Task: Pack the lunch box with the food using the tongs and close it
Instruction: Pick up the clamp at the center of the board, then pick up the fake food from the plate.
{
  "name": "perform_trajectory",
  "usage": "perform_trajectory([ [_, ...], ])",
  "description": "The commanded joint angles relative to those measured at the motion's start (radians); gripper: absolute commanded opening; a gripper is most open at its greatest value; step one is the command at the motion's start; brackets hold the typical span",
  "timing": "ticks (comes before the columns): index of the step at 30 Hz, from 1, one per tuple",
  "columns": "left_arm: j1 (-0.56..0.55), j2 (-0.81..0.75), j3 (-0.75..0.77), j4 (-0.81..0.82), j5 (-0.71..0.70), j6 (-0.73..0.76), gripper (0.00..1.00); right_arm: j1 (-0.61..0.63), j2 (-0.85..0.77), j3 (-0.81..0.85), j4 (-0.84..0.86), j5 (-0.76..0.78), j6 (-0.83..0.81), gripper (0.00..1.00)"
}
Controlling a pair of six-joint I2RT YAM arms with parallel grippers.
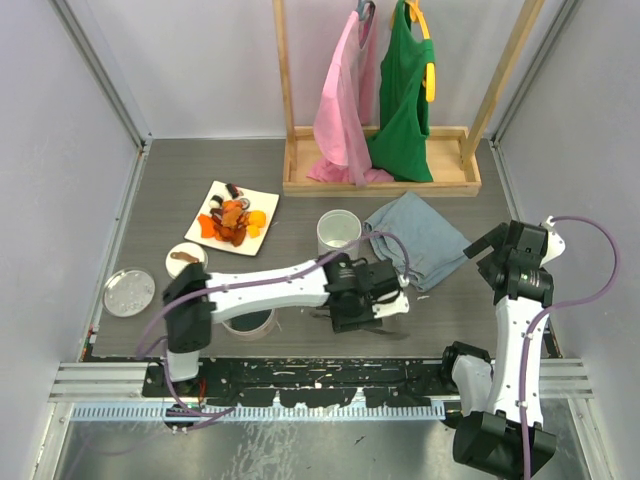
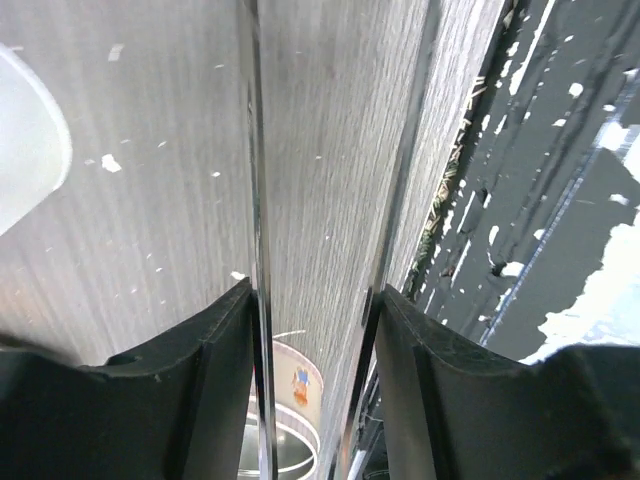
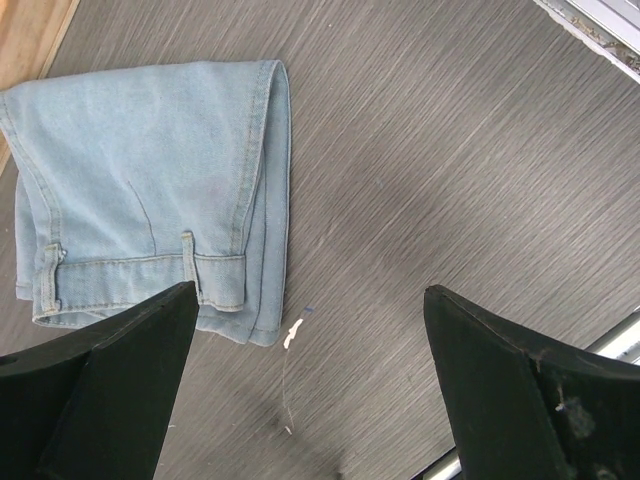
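Observation:
The tongs run as two thin metal arms away from the camera in the left wrist view, low over the table. My left gripper has one black finger pressed against the outside of each arm, so it is shut on them. From above, that gripper is near the table's front edge. The food, in orange, red and dark pieces, lies on a white square plate at the back left. A round lunch box part stands under the left arm, and its cartoon print shows between the fingers. My right gripper is open and holds nothing.
Folded jeans lie at the centre right, also below the right gripper. A white round container, a small bowl with a brown stick and a round metal lid are on the table. A wooden clothes rack stands at the back.

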Motion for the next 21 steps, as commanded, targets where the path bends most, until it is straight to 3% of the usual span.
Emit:
perform_trajectory([
  [1, 0.030, -0.189, -0.042, 0.040, 0.013, -0.050, 0.47, -0.002, -0.006, 0.049, 0.022, 0.000, -0.020, 1.00],
  [14, 0.190, -0.558, -0.172, 0.217, 0.100, -0.243, 0.38, -0.002, -0.024, 0.056, 0.020, -0.045, -0.022, 1.00],
  [21, 0.325, -0.802, -0.257, 0.307, 0.072, -0.354, 0.43, -0.002, -0.029, 0.064, 0.019, -0.090, -0.028, 1.00],
])
